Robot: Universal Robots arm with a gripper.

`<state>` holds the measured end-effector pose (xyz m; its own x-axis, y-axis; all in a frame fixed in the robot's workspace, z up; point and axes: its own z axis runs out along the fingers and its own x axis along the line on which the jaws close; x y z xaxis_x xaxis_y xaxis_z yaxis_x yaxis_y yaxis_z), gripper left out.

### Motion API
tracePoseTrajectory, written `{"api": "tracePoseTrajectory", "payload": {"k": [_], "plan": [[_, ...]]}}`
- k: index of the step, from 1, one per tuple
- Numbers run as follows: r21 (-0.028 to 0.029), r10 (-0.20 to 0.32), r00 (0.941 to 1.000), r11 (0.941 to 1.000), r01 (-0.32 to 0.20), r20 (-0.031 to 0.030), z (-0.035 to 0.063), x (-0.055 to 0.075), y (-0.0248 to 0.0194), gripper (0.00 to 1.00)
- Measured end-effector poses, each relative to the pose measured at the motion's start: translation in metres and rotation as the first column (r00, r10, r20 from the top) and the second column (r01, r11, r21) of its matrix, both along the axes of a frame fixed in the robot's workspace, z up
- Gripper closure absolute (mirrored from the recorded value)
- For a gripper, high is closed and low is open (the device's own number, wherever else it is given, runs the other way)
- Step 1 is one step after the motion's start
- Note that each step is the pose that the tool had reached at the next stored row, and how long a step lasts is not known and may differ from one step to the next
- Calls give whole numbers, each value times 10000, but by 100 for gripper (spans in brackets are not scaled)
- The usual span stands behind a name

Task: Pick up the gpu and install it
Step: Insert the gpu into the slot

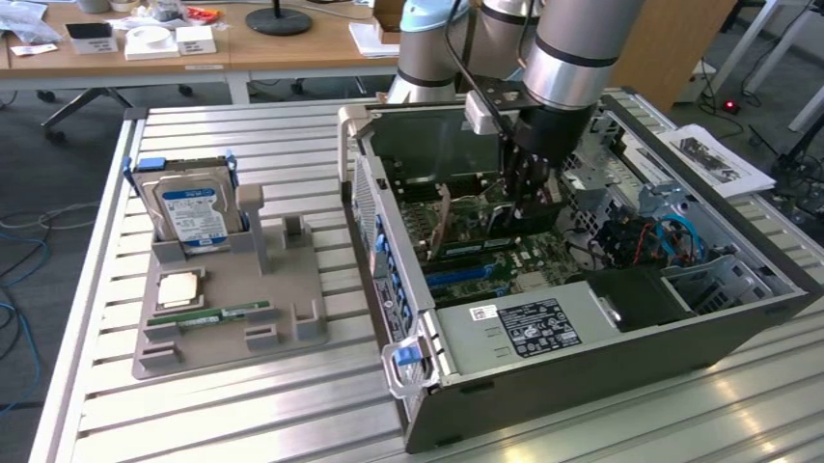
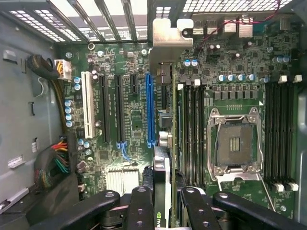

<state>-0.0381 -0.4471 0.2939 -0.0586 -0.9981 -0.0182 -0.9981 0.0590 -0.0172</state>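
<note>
Item: my gripper (image 2: 164,194), clamped on the gpu (image 2: 165,72); card edge-on over the motherboard (image 2: 129,120), inside the open computer case (image 1: 618,381).

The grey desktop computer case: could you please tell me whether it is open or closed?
Open: the grey desktop computer case lies on its side with no side panel, so its green motherboard shows.

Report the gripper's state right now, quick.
Gripper: closed on the gpu, holding it edge-on.
</note>
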Motion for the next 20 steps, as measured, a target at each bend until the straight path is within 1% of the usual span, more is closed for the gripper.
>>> {"api": "tracePoseTrajectory", "payload": {"k": [6,15,20], "plan": [[2,14,10000,10000,-14,0,-27,-7,-61,73],[-2,15,10000,10000,-15,0,-119,-34,-65,73],[-10,15,10000,10000,-15,0,-130,-37,-65,73]]}}
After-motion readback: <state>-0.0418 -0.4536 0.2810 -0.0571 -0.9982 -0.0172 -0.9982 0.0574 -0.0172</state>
